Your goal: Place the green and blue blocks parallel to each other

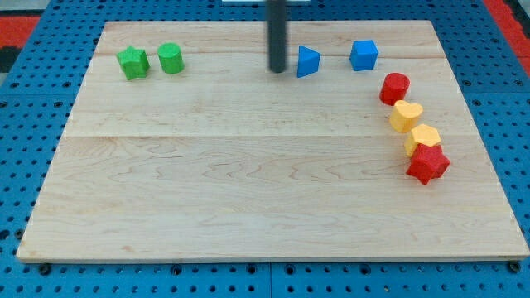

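Note:
A green star block [132,63] and a green cylinder block [171,58] sit side by side at the view's top left. A blue triangle block [307,61] and a blue cube [363,55] sit in a row at the view's top right of centre. My tip [277,71] rests on the board just left of the blue triangle, a small gap apart from it, and well to the right of the green cylinder.
On the view's right a curved line of blocks runs downward: a red cylinder [395,88], a yellow heart [407,116], a yellow hexagon [423,137] and a red star [427,163]. The wooden board [248,190] lies on a blue pegboard.

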Controlling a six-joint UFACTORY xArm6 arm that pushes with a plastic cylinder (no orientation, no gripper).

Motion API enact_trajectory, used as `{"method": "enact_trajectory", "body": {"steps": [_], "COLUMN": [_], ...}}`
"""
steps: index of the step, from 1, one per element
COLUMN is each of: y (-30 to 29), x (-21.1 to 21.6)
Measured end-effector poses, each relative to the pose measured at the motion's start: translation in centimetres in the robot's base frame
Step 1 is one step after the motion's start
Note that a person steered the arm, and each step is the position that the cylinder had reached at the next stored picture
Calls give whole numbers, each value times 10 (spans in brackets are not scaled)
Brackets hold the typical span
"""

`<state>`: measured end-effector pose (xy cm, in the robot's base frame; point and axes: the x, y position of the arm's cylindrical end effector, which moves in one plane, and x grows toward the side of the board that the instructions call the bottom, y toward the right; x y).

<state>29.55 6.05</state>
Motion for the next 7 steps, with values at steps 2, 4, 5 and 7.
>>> {"method": "enact_trajectory", "body": {"steps": [2,4,5,7], "y": [72,105,105,172], "x": [44,42,24,27]}}
